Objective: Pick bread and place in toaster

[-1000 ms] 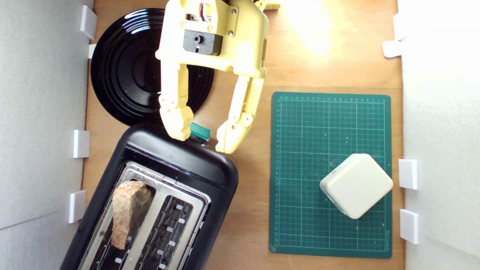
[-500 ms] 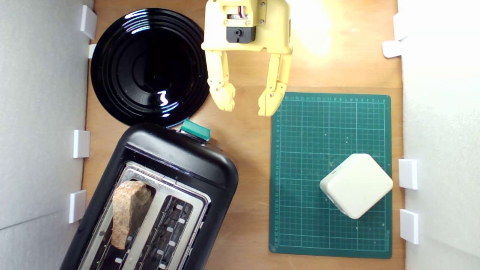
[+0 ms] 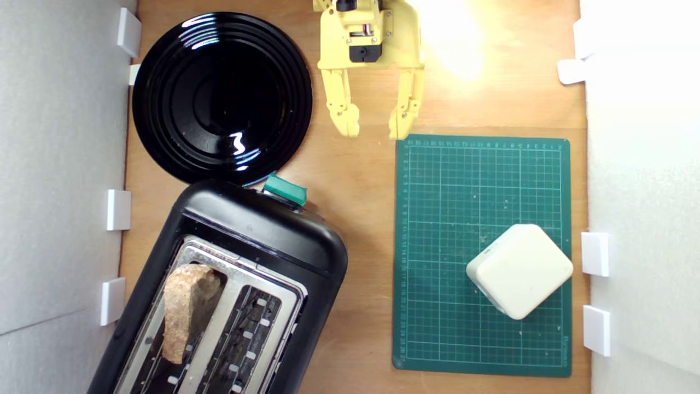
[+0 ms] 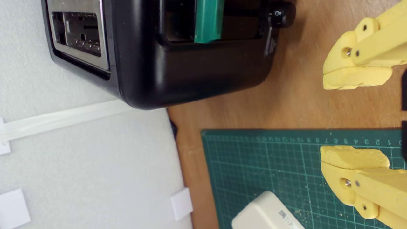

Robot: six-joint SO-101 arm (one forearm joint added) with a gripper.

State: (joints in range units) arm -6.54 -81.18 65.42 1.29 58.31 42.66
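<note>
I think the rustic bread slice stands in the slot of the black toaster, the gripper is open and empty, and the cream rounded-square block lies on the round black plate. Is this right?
Not quite. The exterior view shows the cream rounded-square block lying on the green cutting mat, not on the round black plate. The rest holds: the rustic bread slice stands in a slot of the black toaster, and the gripper is open and empty.

Glossy black round plate [image 3: 221,96] on the wooden tabletop [image 3: 355,180] toward the exterior view's upper left; green gridded cutting mat [image 3: 481,180] at right, crumbs on it; cream rounded-square block [image 3: 519,271] on the mat's lower right part; white foam walls [image 3: 54,164] both sides.
</note>
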